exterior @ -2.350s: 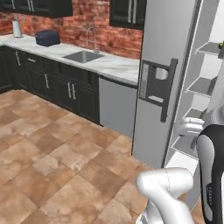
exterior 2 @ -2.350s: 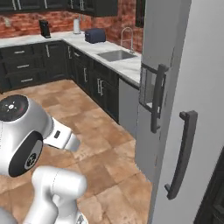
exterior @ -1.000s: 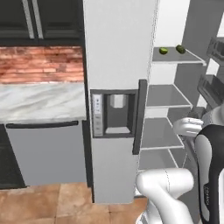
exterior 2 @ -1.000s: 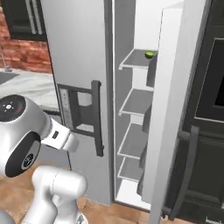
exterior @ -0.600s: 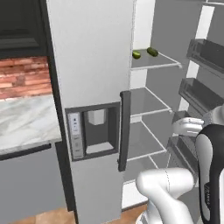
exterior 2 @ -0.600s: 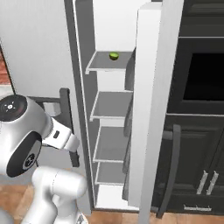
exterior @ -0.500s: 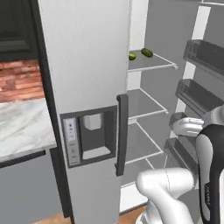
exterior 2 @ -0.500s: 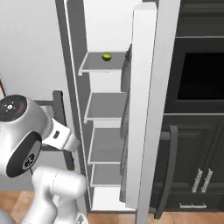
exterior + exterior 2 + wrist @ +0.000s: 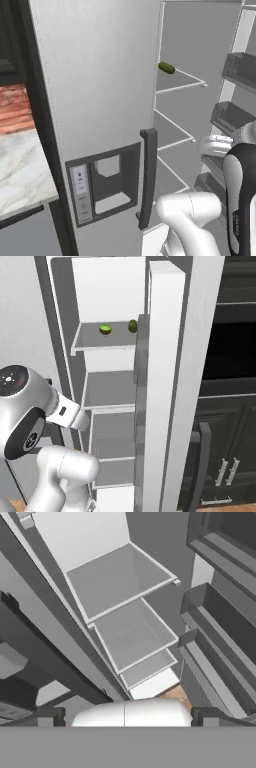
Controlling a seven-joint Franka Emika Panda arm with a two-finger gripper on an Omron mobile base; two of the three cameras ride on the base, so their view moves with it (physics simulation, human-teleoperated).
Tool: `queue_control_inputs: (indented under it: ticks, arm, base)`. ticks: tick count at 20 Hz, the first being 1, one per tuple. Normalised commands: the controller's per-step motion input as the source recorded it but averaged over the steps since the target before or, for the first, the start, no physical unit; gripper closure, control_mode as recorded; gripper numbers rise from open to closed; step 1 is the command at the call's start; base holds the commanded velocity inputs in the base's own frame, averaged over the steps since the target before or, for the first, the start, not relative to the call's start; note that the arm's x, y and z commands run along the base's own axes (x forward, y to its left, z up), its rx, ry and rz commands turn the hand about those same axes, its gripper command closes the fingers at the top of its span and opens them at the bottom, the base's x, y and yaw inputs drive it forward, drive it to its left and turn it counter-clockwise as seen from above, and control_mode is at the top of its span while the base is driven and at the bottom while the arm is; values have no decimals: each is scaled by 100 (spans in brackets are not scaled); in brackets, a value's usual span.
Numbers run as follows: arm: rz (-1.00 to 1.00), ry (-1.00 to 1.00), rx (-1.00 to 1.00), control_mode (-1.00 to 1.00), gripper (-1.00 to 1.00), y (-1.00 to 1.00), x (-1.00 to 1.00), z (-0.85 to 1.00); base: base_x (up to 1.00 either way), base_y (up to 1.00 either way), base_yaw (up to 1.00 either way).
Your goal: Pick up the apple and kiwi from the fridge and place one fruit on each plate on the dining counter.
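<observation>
Brushed silver is filling much of the left base view, where the fridge (image 9: 100, 90) is standing with its right-hand door swung open, a dark vertical handle (image 9: 147, 177) beside the water dispenser panel (image 9: 102, 187). White shelves are showing inside. On the upper shelf (image 9: 107, 342) the apple (image 9: 105, 329) is sitting with its lime-green face showing, and a second small olive-green fruit (image 9: 132, 325) is lying near it, half hidden by the open door's edge — that is the kiwi. From the left base view one green oval fruit (image 9: 166, 67) is resting on that same shelf. The gripper (image 9: 125, 716) is pointing down at the lower shelves, its two dark fingertips (image 9: 46, 717) standing wide apart — nothing is sitting between them.
</observation>
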Motion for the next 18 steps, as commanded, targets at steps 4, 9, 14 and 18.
queue_control_inputs:
  ticks: [4, 9, 14, 18]
  arm:
    - [0, 0, 0, 100, -100, 0, 0, 0]
    - [0, 0, 0, 100, -100, 0, 0, 0]
    - [0, 0, 0, 100, -100, 0, 0, 0]
    - [0, 0, 0, 100, -100, 0, 0, 0]
  base:
    - [59, 0, -1]
    - [59, -18, 9]
    - [71, -22, 18]
    - [75, -22, 22]
